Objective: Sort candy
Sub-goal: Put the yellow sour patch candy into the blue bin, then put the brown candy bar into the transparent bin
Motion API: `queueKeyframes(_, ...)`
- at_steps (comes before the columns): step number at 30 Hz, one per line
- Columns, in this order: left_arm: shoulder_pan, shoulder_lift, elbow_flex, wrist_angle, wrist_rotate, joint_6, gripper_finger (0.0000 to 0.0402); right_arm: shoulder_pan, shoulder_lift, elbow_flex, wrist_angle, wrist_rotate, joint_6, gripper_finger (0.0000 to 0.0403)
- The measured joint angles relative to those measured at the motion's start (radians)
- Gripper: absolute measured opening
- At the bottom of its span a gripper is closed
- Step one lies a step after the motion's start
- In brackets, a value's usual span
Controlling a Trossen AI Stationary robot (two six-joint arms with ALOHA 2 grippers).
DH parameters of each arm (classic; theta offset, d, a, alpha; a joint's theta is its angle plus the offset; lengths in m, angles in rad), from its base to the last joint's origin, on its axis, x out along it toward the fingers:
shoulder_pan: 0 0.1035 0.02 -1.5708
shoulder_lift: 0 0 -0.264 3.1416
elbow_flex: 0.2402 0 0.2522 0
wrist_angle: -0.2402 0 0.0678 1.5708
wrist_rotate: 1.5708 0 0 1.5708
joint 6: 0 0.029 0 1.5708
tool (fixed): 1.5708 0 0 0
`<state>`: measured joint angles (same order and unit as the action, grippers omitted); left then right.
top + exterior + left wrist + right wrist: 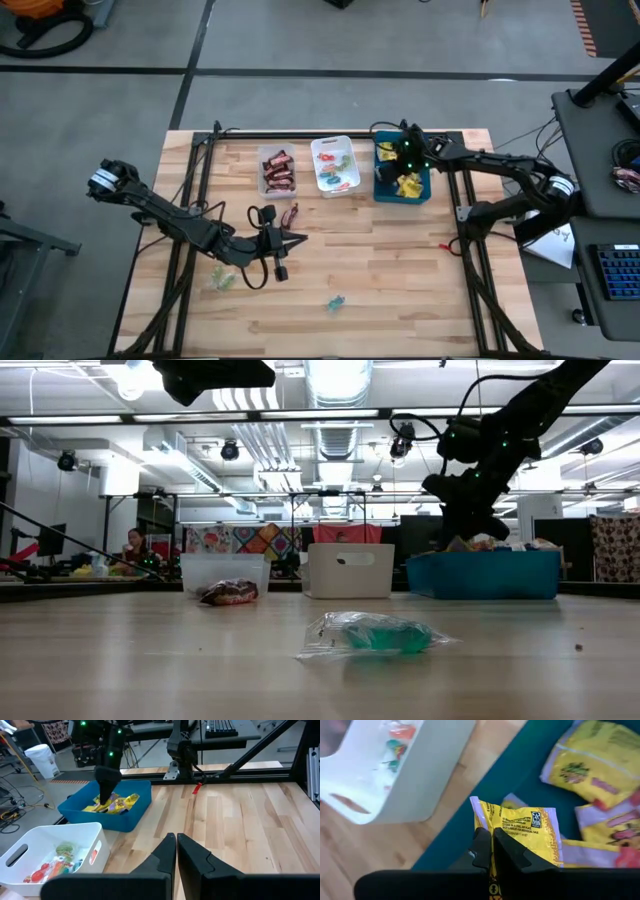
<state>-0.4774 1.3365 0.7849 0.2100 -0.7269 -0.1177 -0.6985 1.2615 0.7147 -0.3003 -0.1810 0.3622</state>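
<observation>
Overhead, the right tool [407, 160] hangs over the blue tray [384, 190]; the left tool [292, 238] hangs above the counter [400, 270], pressed together. Its wrist view shows yellow packets [117, 804] in that tray. The right wrist view shows fingers [507, 851] pinching a yellow packet [525, 832].

Wooden table [400, 270] with three trays [335, 166], scattered candy [334, 303].

Small print on the yellow packet [522, 827] is partly readable.
</observation>
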Motion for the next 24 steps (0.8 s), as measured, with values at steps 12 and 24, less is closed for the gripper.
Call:
queueKeyframes(12, 0.000, 0.000, 0.000, 0.000, -0.030, 0.000, 0.0000, -0.003, 0.001, 0.000, -0.005, 0.323, -0.093, 0.0009)
queueKeyframes(24, 0.000, -0.001, 0.000, -0.002, -0.060, 0.000, 0.0000, 0.056, -0.002, -0.001, -0.047, 0.607, -0.223, 0.0029)
